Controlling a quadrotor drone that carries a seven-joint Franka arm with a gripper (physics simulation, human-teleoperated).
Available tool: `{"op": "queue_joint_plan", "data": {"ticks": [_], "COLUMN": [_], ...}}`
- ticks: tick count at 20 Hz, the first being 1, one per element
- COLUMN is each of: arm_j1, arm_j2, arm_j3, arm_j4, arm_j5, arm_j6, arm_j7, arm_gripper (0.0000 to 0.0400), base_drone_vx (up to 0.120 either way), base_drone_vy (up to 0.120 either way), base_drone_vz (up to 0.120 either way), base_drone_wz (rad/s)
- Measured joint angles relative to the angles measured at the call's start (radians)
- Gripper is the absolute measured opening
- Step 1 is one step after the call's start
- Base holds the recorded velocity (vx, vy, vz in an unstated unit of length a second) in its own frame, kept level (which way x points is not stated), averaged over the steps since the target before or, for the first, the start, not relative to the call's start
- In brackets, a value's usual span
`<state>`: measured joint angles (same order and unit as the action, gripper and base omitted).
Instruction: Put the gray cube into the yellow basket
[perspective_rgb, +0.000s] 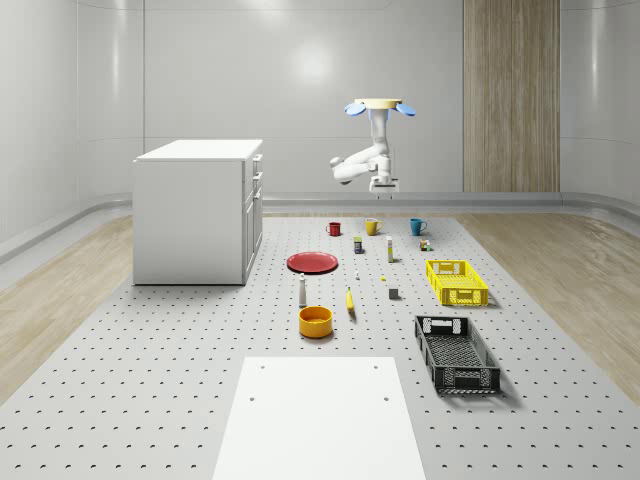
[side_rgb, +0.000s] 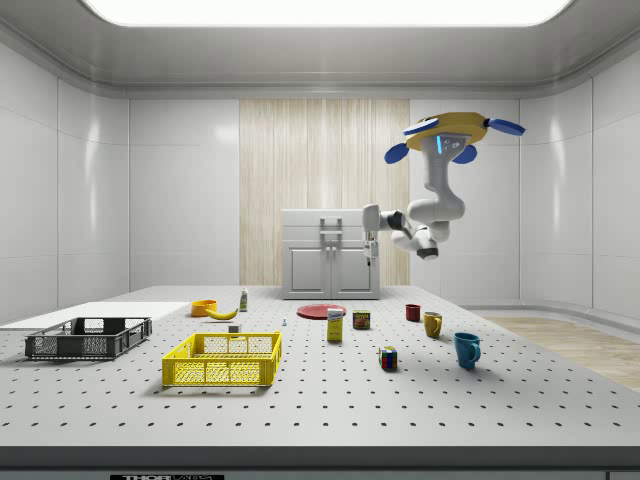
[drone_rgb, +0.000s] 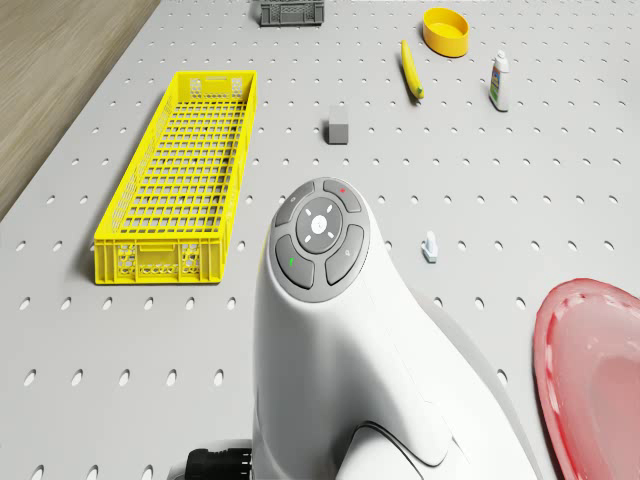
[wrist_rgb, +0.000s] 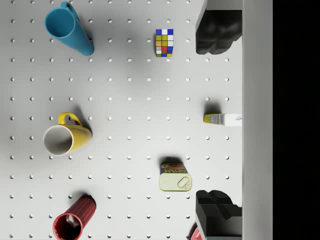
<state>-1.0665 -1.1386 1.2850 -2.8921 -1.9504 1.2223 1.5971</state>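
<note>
Three mugs sit below the hovering drone's wide-spread, empty tool.

Occlusions and cut-offs noted

Both fingers cut by frame edges; small box between them part-hidden; red plate cropped beside the arm.

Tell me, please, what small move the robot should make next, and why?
Probably carry the open, empty gripper from above the mugs toward the gray cube, then descend. The drone hovers high over the table's far end, while the cube sits on the table beside the yellow basket.
</note>
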Motion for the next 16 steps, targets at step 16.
{"op": "queue_joint_plan", "data": {"ticks": [16], "arm_j1": [-0.027], "arm_j2": [-0.078], "arm_j3": [0.024], "arm_j4": [0.005], "arm_j5": [0.040], "arm_j6": [0.070], "arm_j7": [0.025], "arm_gripper": [0.0400], "base_drone_vx": [0.120], "base_drone_vy": [0.000], "base_drone_vz": [0.000], "base_drone_wz": [0.000]}}
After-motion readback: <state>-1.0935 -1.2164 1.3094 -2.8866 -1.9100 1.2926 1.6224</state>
